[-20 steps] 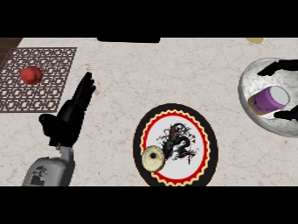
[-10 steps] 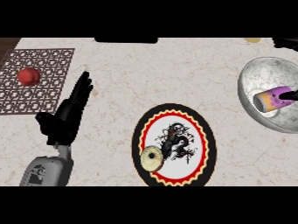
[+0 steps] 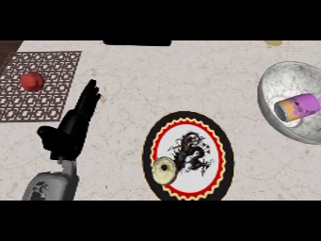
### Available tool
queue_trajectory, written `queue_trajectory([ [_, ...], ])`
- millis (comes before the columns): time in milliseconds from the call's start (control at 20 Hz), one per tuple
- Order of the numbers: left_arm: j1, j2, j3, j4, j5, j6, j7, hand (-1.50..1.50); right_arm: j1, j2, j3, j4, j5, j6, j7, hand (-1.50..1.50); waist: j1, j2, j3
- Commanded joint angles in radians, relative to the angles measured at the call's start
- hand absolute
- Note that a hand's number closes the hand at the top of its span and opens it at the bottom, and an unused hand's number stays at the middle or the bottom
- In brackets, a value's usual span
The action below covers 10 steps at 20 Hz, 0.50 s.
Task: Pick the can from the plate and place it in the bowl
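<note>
A purple can (image 3: 298, 107) lies on its side inside the grey marbled bowl (image 3: 288, 84) at the right edge of the counter. Nothing touches the can. The plate (image 3: 203, 136), black-rimmed with a red and yellow ring and a dragon drawing, sits at the lower middle; a small round tan item (image 3: 165, 171) rests on its lower left part. My left hand (image 3: 71, 129) rests open at the lower left, fingers straight and pointing up the counter. My right hand is out of the picture, apart from a dark sliver at the right edge that I cannot identify.
A brown lattice mat (image 3: 31, 84) lies at the upper left with a red round object (image 3: 33, 81) on it. A dark slab (image 3: 137, 43) sits at the counter's far edge, and a small yellowish thing (image 3: 274, 43) at the far right.
My right hand has let go of the can and withdrawn out of the right edge. The can now lies free in the bowl. The left hand has stayed where it was.
</note>
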Motion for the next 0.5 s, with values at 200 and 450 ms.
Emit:
queue_trajectory([
  [200, -0.034, 0.000, 0.001, 0.022, -0.009, 0.004, 0.009, 0.00, 0.006, -0.074, -0.021, 0.060, -0.100, 0.348, -0.084, -1.50, 0.004, 0.012, 0.005],
  [450, -0.037, 0.006, 0.014, 0.003, 0.020, -0.014, 0.029, 0.00, 0.040, -0.086, -0.006, 0.016, -0.134, 0.382, -0.073, -1.50, 0.007, 0.012, 0.006],
])
